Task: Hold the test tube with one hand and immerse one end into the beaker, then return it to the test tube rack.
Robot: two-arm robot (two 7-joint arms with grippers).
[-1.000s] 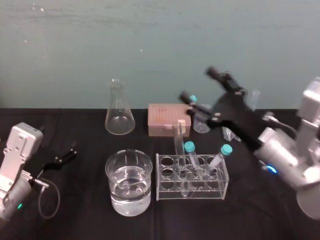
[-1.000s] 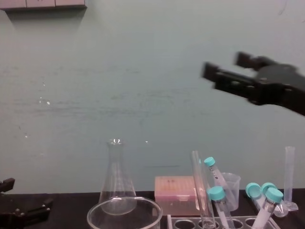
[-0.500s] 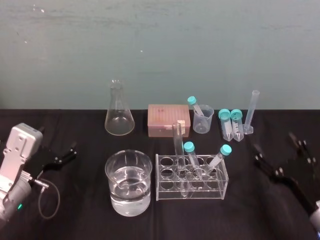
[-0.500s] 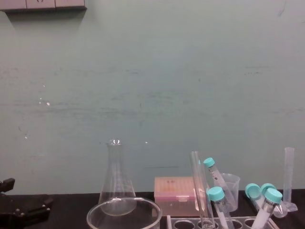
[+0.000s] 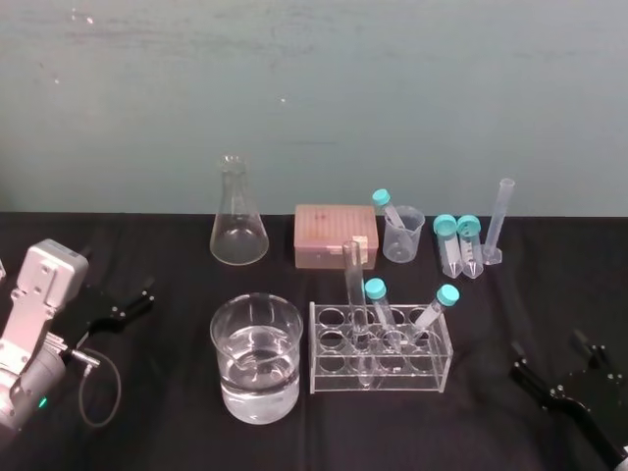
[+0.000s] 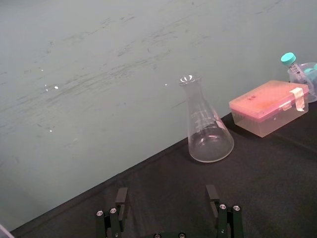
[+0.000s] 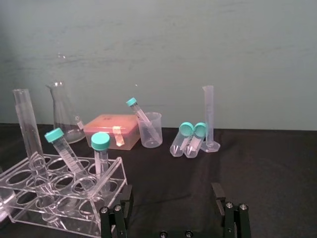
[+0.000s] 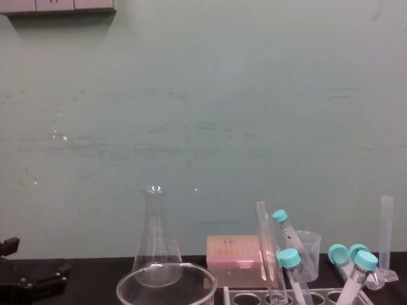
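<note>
**Tube in the rack, both grippers wide**

The tall, clear glass test tube (image 5: 352, 280) stands in the pale translucent plastic rack (image 5: 433, 359), just beside the wide glass beaker (image 5: 255, 361) holding water. The left gripper (image 5: 142, 296) and the right gripper (image 5: 546, 343) sit at the table's sides, fingers spread, empty.

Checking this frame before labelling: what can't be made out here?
- Chest view: the bottom edge cuts off the beaker below its rim and the test tube rack below its top.
- Head view: the test tube's foot is lost among the rack's clear walls.
- Head view: the lower right corner cuts off the right gripper's arm; the left gripper sits at far left.
</note>
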